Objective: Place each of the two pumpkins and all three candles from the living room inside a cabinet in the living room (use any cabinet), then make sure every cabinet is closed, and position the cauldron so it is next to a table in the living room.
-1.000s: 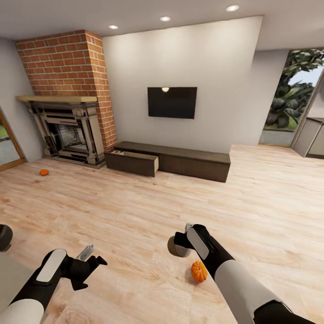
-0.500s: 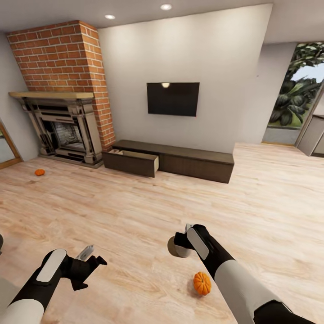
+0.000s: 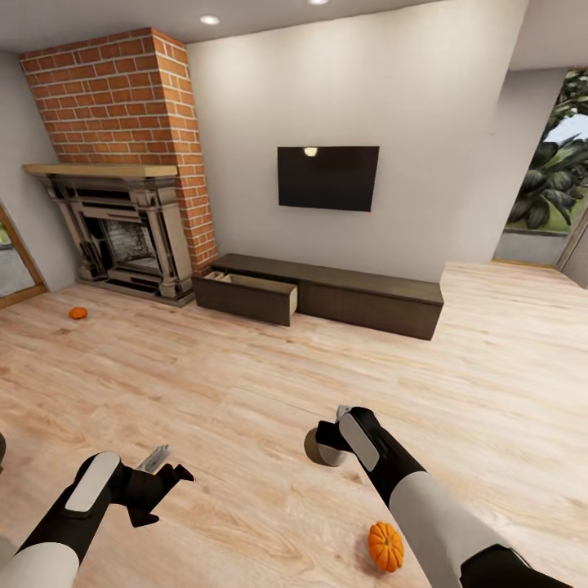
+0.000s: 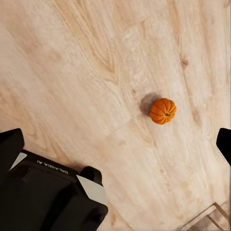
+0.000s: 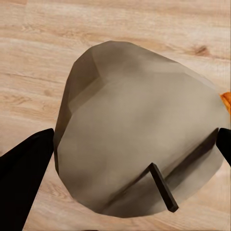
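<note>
Pale wood floor (image 3: 245, 367) runs across the whole living room to a white wall with a TV (image 3: 327, 178) and, beside it, a red brick fireplace (image 3: 122, 171). Under the TV sits the cabinet (image 3: 367, 296), long, low and dark brown; its drawer (image 3: 249, 296) nearest the fireplace stands pulled out, and what lies in it cannot be made out from here.

One pumpkin (image 3: 385, 546) lies on the floor just beside the right arm, close to the robot. The left wrist view looks down on a pumpkin (image 4: 162, 110) on bare boards, probably this one. The other pumpkin (image 3: 78, 313) lies well apart, on the floor near the fireplace.

The right gripper (image 3: 327, 445) has its fingers closed around a candle (image 5: 137, 130), a stubby tan cylinder with a dark wick, held above the floor. The left gripper (image 3: 167, 474) holds nothing, jaws spread wide.

By my reading the task is in an early to middle stage: one candle is in hand and not yet stowed, both pumpkins are still on the floor, and one drawer is still open. The other two candles, the cauldron and the table cannot be judged from these views. Left at least: carry this candle across to the open drawer, fetch both pumpkins, shut the cabinet, then deal with the cauldron.
</note>
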{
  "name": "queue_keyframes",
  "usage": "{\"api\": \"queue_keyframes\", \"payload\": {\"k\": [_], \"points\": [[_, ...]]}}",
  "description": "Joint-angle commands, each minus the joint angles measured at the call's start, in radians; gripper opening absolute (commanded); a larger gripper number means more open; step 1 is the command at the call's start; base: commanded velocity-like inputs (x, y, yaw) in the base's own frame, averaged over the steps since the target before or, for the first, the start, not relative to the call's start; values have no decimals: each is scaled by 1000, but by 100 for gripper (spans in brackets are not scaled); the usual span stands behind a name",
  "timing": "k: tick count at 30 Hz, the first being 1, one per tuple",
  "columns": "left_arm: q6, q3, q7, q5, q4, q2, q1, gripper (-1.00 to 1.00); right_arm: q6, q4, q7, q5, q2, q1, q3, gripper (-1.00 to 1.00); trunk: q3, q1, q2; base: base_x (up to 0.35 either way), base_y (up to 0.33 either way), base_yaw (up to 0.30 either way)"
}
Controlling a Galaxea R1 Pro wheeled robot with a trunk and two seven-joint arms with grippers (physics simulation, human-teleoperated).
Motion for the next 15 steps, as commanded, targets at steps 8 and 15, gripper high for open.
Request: {"api": "queue_keyframes", "payload": {"k": [8, 15], "points": [[0, 0, 0, -1, 0, -1, 0, 100, -2, -1, 6, 0, -1, 3, 0, -100, -6, 0, 0, 256, 188, 169], [-1, 0, 1, -1, 0, -3, 0, 100, -4, -1, 9, 1, -1, 8, 0, -100, -6, 0, 0, 267, 47, 11]]}}
